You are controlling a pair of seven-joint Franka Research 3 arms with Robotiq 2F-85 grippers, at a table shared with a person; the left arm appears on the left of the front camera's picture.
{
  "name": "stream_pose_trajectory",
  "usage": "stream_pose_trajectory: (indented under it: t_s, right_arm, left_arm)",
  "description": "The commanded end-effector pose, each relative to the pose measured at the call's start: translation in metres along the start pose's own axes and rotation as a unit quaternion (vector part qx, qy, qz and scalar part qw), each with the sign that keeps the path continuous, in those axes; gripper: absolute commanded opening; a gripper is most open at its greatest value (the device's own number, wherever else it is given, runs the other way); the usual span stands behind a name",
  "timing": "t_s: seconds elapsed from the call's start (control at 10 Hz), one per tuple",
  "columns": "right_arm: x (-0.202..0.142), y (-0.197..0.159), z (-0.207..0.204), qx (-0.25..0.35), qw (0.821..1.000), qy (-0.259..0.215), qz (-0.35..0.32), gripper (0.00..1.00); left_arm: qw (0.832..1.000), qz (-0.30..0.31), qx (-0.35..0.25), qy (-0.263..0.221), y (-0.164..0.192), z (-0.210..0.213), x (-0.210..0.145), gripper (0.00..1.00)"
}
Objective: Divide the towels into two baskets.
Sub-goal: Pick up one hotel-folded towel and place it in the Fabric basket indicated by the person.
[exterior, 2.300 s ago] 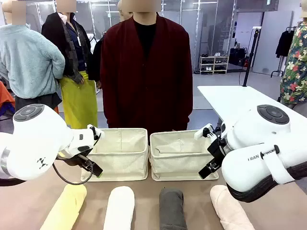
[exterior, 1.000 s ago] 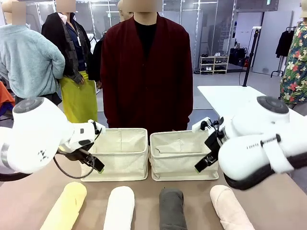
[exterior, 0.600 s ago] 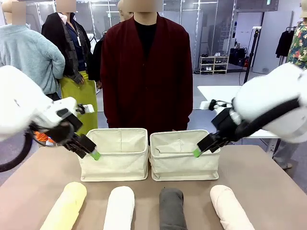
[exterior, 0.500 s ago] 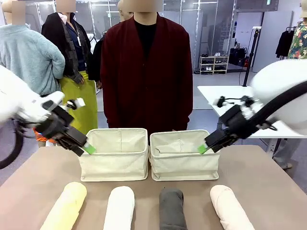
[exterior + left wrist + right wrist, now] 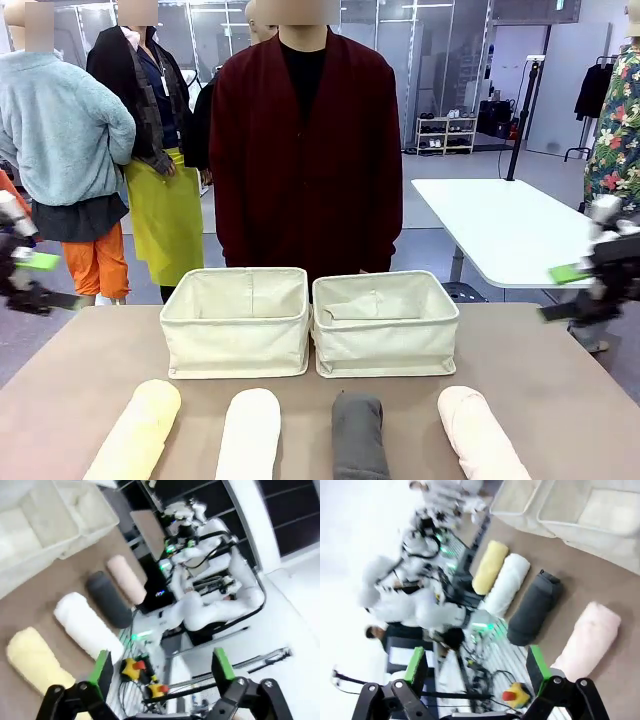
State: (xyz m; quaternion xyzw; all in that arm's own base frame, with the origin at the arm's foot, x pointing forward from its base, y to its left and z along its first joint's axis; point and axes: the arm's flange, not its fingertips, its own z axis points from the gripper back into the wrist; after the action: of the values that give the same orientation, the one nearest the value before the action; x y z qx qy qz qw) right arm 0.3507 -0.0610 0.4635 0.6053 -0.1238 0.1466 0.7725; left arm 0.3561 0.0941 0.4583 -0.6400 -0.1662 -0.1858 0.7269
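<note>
Front view: the yellow towel [image 5: 135, 430], white towel [image 5: 248, 432], grey towel [image 5: 359, 435] and pink towel [image 5: 480, 432] lie in a row on the near part of the desk [image 5: 570, 400], each apart from its neighbour. We judge this gives each arm two within reach. Beyond them, before the person [image 5: 305, 150], the left basket [image 5: 235, 340] and right basket [image 5: 385, 345] sit just beside each other, mouths up and seemingly empty, so sorting is not yet begun. The left tool [image 5: 52, 281] and right tool [image 5: 558, 292] hang at the desk's sides, both spread and holding nothing, leaving the row unobstructed.
</note>
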Motion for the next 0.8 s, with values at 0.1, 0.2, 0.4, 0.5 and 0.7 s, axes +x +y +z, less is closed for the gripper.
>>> stream_pose_trajectory:
  t_s: [0.1, 0.2, 0.4, 0.5, 0.7]
  right_arm:
    - [-0.040, -0.008, 0.097, 0.016, 0.990, -0.140, -0.024, 1.00]
    - [-0.060, -0.001, 0.125, 0.009, 0.984, -0.174, -0.022, 1.00]
    - [-0.090, 0.011, 0.164, -0.003, 0.974, -0.226, -0.020, 1.00]
    - [-0.097, 0.017, 0.173, -0.017, 0.971, -0.238, -0.022, 1.00]
    - [-0.087, 0.018, 0.166, -0.036, 0.972, -0.231, -0.019, 1.00]
  left_arm:
    - [0.996, -0.003, 0.005, -0.094, 0.006, 0.106, -0.036, 1.00]
    - [0.991, -0.003, 0.019, -0.129, 0.002, 0.142, -0.057, 1.00]
    - [0.981, 0.007, 0.041, -0.191, -0.006, 0.181, -0.087, 1.00]
    - [0.978, 0.010, 0.051, -0.202, -0.007, 0.186, -0.091, 1.00]
    - [0.976, 0.020, 0.063, -0.207, -0.002, 0.181, -0.080, 1.00]
